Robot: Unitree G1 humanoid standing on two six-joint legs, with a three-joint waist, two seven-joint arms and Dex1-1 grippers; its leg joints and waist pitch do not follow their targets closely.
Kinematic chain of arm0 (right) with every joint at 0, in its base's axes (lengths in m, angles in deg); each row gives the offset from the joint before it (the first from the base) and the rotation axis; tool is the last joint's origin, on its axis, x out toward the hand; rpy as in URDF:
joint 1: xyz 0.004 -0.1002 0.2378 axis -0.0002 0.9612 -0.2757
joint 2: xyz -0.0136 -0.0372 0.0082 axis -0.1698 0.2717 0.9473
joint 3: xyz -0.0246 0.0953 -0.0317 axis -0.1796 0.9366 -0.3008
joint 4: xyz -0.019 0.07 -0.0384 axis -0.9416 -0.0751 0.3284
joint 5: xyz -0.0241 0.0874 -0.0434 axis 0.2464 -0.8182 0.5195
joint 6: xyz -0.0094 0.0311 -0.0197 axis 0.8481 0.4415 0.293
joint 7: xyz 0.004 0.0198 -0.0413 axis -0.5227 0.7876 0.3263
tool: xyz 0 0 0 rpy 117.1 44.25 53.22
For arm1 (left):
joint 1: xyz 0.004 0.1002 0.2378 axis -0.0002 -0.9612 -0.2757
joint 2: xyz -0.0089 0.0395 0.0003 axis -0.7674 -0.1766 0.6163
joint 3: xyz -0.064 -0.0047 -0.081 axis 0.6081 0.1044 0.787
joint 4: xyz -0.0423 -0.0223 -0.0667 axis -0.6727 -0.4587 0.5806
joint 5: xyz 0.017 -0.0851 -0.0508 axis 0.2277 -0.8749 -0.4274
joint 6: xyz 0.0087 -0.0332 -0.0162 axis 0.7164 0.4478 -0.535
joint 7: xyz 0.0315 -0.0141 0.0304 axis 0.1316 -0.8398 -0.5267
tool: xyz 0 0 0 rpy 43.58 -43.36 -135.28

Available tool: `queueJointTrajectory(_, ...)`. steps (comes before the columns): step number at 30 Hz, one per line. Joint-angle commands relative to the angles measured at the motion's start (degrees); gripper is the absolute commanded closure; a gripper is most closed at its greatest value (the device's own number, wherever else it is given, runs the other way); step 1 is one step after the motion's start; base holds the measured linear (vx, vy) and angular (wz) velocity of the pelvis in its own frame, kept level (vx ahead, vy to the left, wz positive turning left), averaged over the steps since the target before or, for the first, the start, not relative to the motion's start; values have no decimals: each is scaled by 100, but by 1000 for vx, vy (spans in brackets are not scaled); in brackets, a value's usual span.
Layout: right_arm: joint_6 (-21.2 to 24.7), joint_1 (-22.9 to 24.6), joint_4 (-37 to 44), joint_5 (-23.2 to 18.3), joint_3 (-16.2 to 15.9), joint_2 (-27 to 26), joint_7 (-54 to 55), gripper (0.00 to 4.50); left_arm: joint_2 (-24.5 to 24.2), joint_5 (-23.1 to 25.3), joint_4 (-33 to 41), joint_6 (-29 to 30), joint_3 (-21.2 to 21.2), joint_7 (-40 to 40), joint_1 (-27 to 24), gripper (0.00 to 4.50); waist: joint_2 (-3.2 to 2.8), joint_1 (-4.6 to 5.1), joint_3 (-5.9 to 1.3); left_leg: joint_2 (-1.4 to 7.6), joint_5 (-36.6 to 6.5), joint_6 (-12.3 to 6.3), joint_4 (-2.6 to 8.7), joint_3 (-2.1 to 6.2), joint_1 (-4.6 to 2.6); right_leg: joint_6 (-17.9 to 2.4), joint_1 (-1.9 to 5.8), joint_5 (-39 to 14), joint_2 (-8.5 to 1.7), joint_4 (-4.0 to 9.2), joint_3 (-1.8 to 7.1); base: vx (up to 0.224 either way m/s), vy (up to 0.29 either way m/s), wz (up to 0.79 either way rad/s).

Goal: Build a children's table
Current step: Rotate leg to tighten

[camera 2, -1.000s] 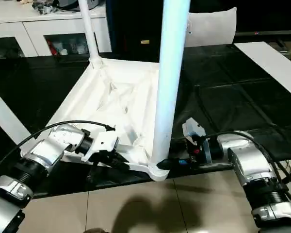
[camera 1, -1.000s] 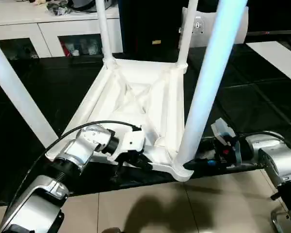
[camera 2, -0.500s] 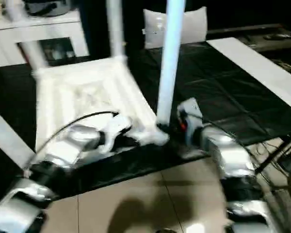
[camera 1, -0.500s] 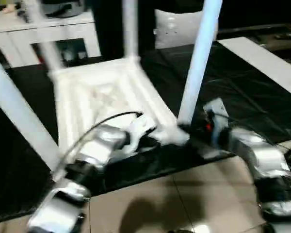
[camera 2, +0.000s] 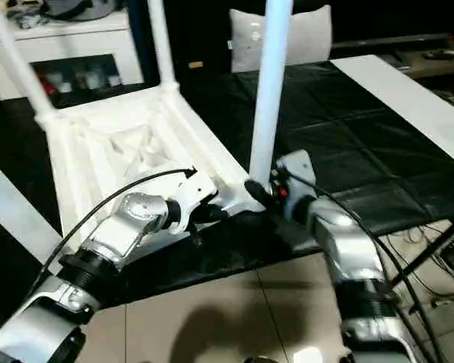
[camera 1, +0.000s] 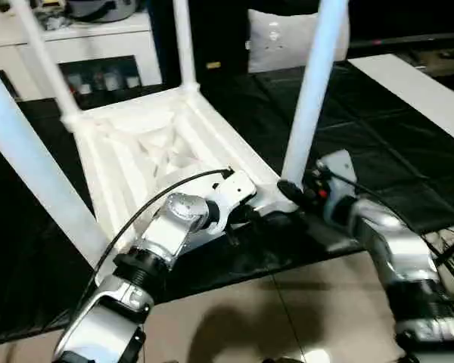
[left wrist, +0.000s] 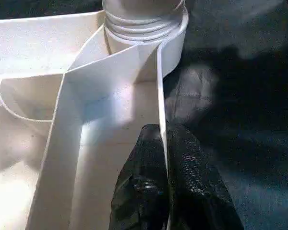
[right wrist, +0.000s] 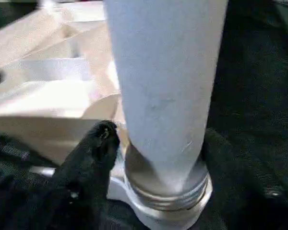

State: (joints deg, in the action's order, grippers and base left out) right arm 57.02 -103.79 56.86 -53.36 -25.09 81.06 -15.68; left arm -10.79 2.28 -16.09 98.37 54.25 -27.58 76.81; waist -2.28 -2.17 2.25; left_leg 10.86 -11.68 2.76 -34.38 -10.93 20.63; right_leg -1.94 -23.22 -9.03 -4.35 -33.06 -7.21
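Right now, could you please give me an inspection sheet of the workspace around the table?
Surface: black mat over pale floor tiles.
Job's things: table top lies upside down, ribs up; four legs stand in its corner sockets, the nearest leg by the right arm.
Clutter: nothing seen on the mat.
Grippers: left gripper shut on the table top's rim; right gripper closed around the nearest leg's base.
Cables: black cable loops over the left forearm; loose cables at the floor's right edge.
Surroundings: white cabinet, white cushion, white board.
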Motion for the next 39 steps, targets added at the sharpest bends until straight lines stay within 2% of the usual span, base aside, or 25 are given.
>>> queueJointTrajectory(1, -296, 44, 99, -164, -74, 314, -729, 115, -199, 12, 197, -604, -179, 468, 31, 450, 80, -47, -386, 216, -613, -713, 317, 131, 9, -713, 379, -1712, -433, 443, 307, 0, 0, 0)
queueJointTrajectory(5, -304, 97, 184, -198, -197, 783, -1474, 78, -451, -4, 19, -1163, -314, 1026, -7, 450, 77, -118, -384, 227, -634, -720, 313, 122, -12, -785, 377, -1617, -430, 418, 322, 0, 0, 0)
queueJointTrajectory(10, -358, 162, 258, -407, -389, 1182, -2416, 78, -636, -164, -93, -1537, -439, 1737, -16, 450, 78, -233, -394, 254, -621, -731, 313, 116, -20, -796, 378, -1559, -440, 395, 323, 0, 0, 0)
queueJointTrajectory(11, -426, 159, 226, -448, -425, 1244, -2621, 78, -683, -166, -126, -1558, -497, 1890, 2, 450, 96, -267, -401, 271, -573, -737, 313, 116, -18, -834, 375, -1460, -449, 371, 332, 0, 0, 0)
queueJointTrajectory(12, -426, 159, 226, -448, -425, 1244, -2621, 96, -683, -166, -126, -1558, -497, 1890, 2, 450, 90, -289, -401, 274, -564, -735, 310, 113, -25, -853, 366, -1443, -450, 366, 334, 0, 0, 0)
queueJointTrajectory(13, -577, 127, 112, -435, -519, 1367, -2974, 106, -794, -128, -197, -1674, -633, 2238, 40, 450, 81, -322, -398, 272, -582, -725, 310, 110, -33, -865, 354, -1471, -455, 371, 334, 0, 0, 0)
queueJointTrajectory(15, -492, 91, 73, -482, -647, 1485, -3420, 118, -898, -141, -247, -1904, -755, 2695, 68, 450, 76, -366, -396, 275, -595, -703, 316, 113, -35, -883, 362, -1474, -458, 367, 336, 0, 0, 0)
queueJointTrajectory(20, -422, 86, 98, -574, -822, 1576, -3833, 161, -1013, -130, -287, -2196, -900, 3157, 105, 450, 84, -430, -393, 287, -663, -636, 330, 113, -55, -842, 355, -1643, -466, 380, 343, 0, 0, 0)
queueJointTrajectory(22, -393, 90, 103, -616, -879, 1604, -3992, 196, -1045, -113, -311, -2273, -948, 3275, 126, 450, 87, -436, -391, 295, -670, -620, 333, 116, -52, -856, 357, -1606, -468, 376, 345, 0, 0, 0)
queueJointTrajectory(26, -353, 87, 81, -625, -970, 1580, -4175, 227, -1082, -81, -354, -2356, -1009, 3413, 170, 450, 96, -433, -388, 292, -705, -558, 339, 120, -46, -823, 367, -1700, -477, 380, 344, 0, 0, 0)
queueJointTrajectory(27, -315, 85, 69, -653, -1013, 1558, -4248, 236, -1072, -77, -391, -2396, -1001, 3462, 186, 450, 114, -431, -388, 279, -687, -549, 337, 116, -44, -793, 372, -1754, -472, 387, 340, 0, 0, 0)
queueJointTrajectory(29, -311, 86, 67, -658, -1029, 1555, -4270, 247, -1069, -73, -410, -2417, -998, 3482, 193, 450, 105, -438, -388, 276, -661, -547, 334, 114, -46, -765, 365, -1792, -473, 393, 340, 0, 0, 0)
queueJointTrajectory(33, -211, 122, 106, -731, -1067, 1532, -4349, 251, -1039, -116, -505, -2446, -961, 3487, 218, 450, 116, -442, -393, 276, -620, -567, 331, 112, -42, -764, 366, -1749, -470, 386, 341, 0, 0, 0)
queueJointTrajectory(36, 103, 209, 327, -943, -854, 1359, -4042, 252, -956, -133, -530, -2149, -824, 3121, 187, 450, 101, -437, -388, 283, -625, -556, 335, 115, -46, -770, 360, -1759, -462, 386, 339, 0, 0, 0)
queueJointTrajectory(38, 185, 255, 460, -873, -823, 1267, -3714, 252, -867, -184, -521, -1900, -697, 2875, 168, 450, 107, -435, -375, 277, -673, -516, 340, 109, -53, -730, 356, -1891, -466, 413, 335, 0, 0, 0)
queueJointTrajectory(39, 196, 265, 490, -851, -820, 1248, -3640, 252, -843, -198, -521, -1844, -663, 2825, 165, 450, 114, -415, -350, 255, -787, -445, 353, 111, -61, -622, 355, -2218, -465, 460, 315, 0, 0, 0)
